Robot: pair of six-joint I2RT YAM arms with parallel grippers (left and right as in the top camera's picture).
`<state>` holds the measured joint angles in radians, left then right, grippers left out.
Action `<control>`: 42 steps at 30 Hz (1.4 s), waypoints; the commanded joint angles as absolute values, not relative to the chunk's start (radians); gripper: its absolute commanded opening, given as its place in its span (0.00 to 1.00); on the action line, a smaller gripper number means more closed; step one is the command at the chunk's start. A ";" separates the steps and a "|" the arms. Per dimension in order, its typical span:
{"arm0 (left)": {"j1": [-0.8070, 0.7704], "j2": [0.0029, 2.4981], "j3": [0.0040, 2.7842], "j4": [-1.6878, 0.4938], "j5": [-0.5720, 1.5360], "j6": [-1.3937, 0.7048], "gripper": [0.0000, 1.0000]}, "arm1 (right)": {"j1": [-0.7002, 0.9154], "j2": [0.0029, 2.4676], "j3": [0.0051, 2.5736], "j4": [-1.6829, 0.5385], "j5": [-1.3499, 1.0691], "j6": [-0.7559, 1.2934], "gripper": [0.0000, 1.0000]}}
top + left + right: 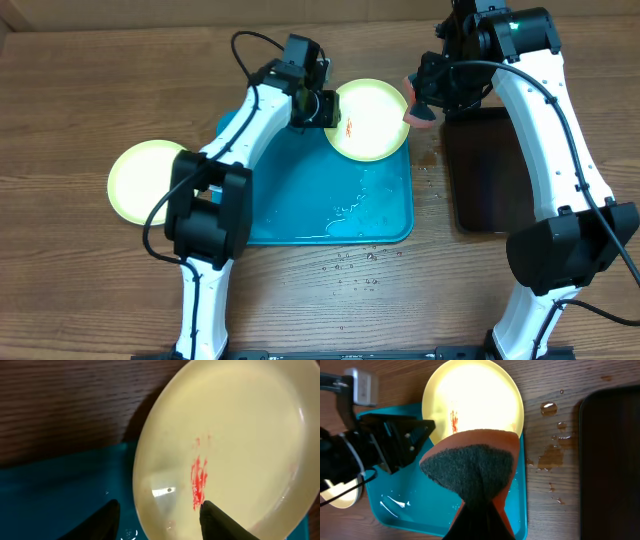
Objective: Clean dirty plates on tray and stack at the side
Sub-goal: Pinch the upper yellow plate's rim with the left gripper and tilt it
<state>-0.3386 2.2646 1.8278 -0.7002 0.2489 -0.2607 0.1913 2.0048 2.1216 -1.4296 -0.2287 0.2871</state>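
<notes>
Two dark fingers of the left gripper point(160, 519) are closing on the rim of a red-smeared pale yellow-green round plate point(368, 120), tilted over the wet turquoise plastic tray point(300, 200). An orange sponge point(470, 467) is pinched by the right gripper point(420, 108). A second yellow-green plate point(140, 180) is set on the wooden table point(90, 90), left of the tray.

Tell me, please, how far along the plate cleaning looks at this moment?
Done: one plate lies beside the tray. At hand: left gripper is closing on the smeared plate; right gripper holds a sponge above it. Left: wiping the red smear, stacking.
</notes>
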 commanded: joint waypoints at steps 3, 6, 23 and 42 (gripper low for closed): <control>-0.375 2.312 1.868 -0.701 0.121 -0.278 0.49 | 0.192 1.997 2.141 -1.426 -0.226 0.279 0.04; -0.381 2.335 1.867 -0.704 0.104 -0.286 0.36 | 0.192 1.997 2.141 -1.428 -0.225 0.279 0.04; -0.297 2.340 1.959 -1.206 0.117 -0.246 0.04 | 0.263 2.004 2.092 -1.414 -0.231 0.275 0.04; -0.168 2.340 1.723 -1.143 0.417 -0.113 0.04 | 0.522 2.065 1.705 -0.887 -0.363 0.529 0.04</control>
